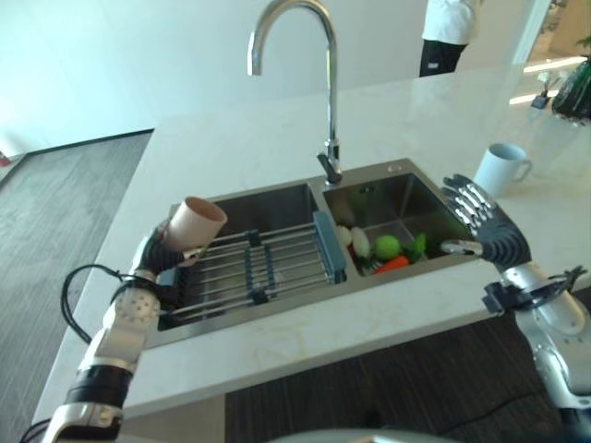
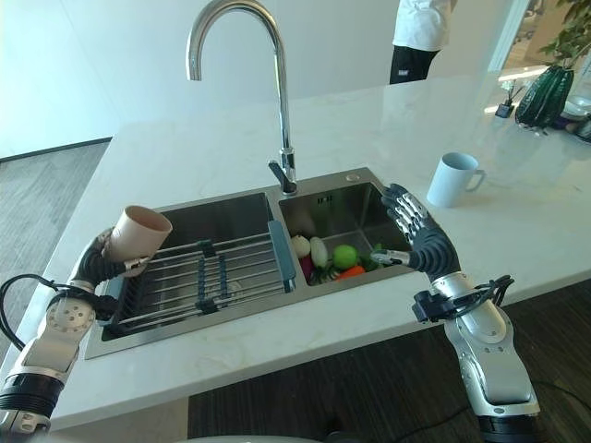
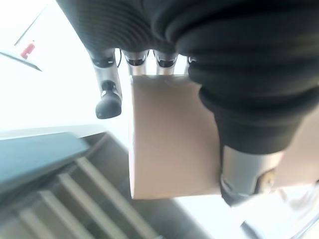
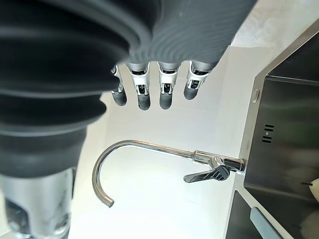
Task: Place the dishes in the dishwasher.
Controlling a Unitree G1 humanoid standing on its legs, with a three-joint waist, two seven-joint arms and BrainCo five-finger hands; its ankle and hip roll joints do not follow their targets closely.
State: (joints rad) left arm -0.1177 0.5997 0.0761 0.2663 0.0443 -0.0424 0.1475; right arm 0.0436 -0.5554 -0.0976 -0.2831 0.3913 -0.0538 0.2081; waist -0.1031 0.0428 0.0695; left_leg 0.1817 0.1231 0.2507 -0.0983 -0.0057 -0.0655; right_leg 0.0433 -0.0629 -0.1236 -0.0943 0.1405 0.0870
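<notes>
A plain beige plastic cup (image 2: 138, 231) is held in my left hand over a silver wire rack with a blue-grey end bar (image 2: 283, 249). The white marble surface (image 2: 277, 323) has faint grey veining. A pale blue ceramic mug (image 2: 452, 178) stands near green and orange vegetables (image 2: 343, 260).

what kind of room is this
Most likely a kitchen: a white stone counter holds a double steel sink with a tall curved tap, a drying rack lies across one basin, and vegetables sit in the other.
</notes>
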